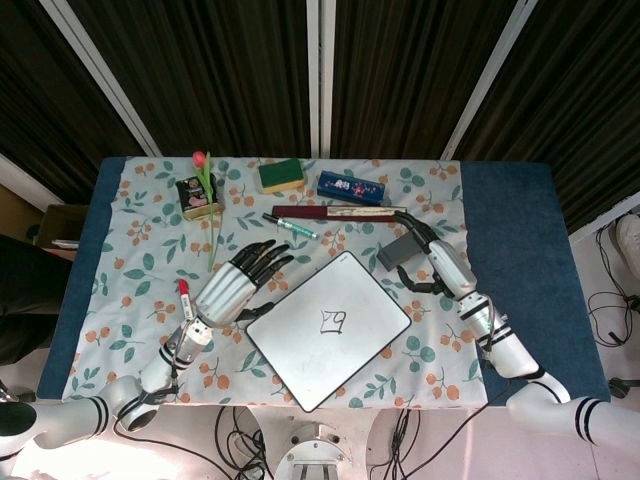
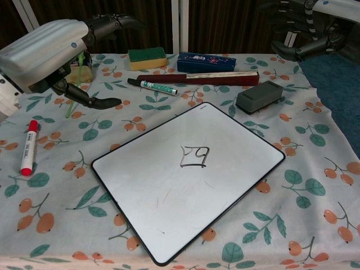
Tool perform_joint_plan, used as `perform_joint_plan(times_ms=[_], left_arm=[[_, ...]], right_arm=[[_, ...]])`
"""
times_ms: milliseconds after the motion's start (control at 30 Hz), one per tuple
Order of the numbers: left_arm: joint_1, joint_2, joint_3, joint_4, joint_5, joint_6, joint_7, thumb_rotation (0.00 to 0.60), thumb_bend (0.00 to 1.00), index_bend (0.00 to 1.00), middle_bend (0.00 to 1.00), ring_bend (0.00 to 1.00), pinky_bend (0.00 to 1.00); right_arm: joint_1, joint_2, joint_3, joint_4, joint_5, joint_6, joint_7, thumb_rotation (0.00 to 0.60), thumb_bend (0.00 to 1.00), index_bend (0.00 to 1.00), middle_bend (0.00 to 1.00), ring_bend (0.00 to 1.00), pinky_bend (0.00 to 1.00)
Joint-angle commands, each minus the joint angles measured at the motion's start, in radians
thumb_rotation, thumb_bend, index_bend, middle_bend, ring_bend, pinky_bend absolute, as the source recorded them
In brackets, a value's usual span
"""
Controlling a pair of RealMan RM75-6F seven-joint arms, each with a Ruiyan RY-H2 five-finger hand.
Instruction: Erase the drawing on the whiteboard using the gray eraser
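The whiteboard (image 1: 300,350) (image 2: 157,191) lies tilted at the table's middle, with a small black square drawing (image 1: 333,321) (image 2: 194,156) near its centre. Just beyond its right corner the gray eraser (image 1: 398,251) (image 2: 259,97) rests on the cloth. My right hand (image 1: 445,262) (image 2: 315,34) hovers open above and to the right of the eraser, fingers spread, not touching it. On the other side my left hand (image 1: 232,288) (image 2: 48,48) is open and raised over the cloth by the board's left edge, holding nothing.
A red marker (image 1: 184,296) (image 2: 27,147) lies left of my left hand. Behind the board are a black-capped green marker (image 1: 290,226) (image 2: 153,86), a dark red bar (image 1: 335,212) (image 2: 197,77), a blue pencil case (image 1: 350,187) (image 2: 206,61), a yellow-green sponge (image 1: 281,175) (image 2: 147,58) and a tulip (image 1: 205,190).
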Motion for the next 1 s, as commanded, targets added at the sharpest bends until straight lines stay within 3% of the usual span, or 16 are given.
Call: perform_joint_plan(times_ms=[33, 667, 867, 1000], left_arm=[[0.000, 0.000, -0.001, 0.000, -0.001, -0.001, 0.000, 0.599, 0.17, 0.11, 0.09, 0.07, 0.19], [-0.001, 0.000, -0.001, -0.005, -0.003, -0.001, 0.002, 0.598, 0.18, 0.11, 0.09, 0.07, 0.19], [0.001, 0.017, -0.010, -0.018, -0.012, -0.001, 0.006, 0.599, 0.17, 0.11, 0.09, 0.07, 0.19], [0.012, 0.031, -0.003, -0.027, -0.022, -0.006, 0.018, 0.599, 0.17, 0.11, 0.10, 0.07, 0.19]], right_arm=[[0.000, 0.000, 0.000, 0.002, 0.000, 0.000, 0.001, 0.600, 0.43, 0.00, 0.00, 0.00, 0.00], [-0.003, 0.008, 0.001, 0.011, 0.001, 0.002, -0.007, 0.600, 0.43, 0.00, 0.00, 0.00, 0.00], [0.027, 0.006, 0.003, 0.133, -0.020, 0.010, -0.332, 0.600, 0.40, 0.00, 0.00, 0.00, 0.00], [0.067, 0.057, -0.014, 0.172, -0.025, -0.072, -0.538, 0.600, 0.40, 0.00, 0.00, 0.00, 0.00]])
